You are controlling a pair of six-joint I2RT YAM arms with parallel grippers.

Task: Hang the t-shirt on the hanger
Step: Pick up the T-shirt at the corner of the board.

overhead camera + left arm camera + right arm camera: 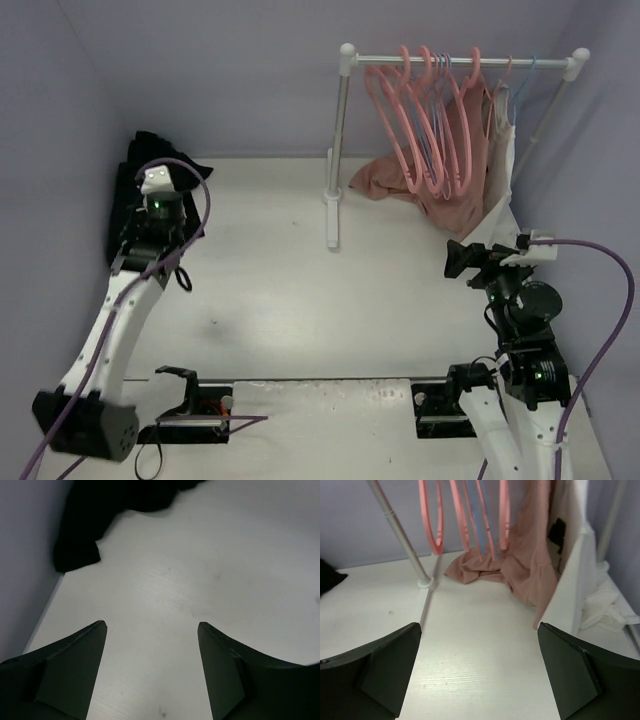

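The black t-shirt [135, 170] lies crumpled at the far left of the table against the wall; in the left wrist view it [100, 515] fills the upper left. My left gripper [152, 172] [151, 624] is open and empty, above bare table just short of the shirt. Several pink hangers [420, 110] [437, 520] hang on the rail at the far right. My right gripper [458, 258] [479, 625] is open and empty over bare table, in front of the rack and below the hangers.
The white rack has a rail [460, 58] and a post [338, 150] [400, 535] with a foot on the table. A dusty-pink garment [450, 190] [520, 565], a white garment [500, 170] [570, 580] and thin pale-blue hangers [476, 515] hang there. Walls close in the left and right sides.
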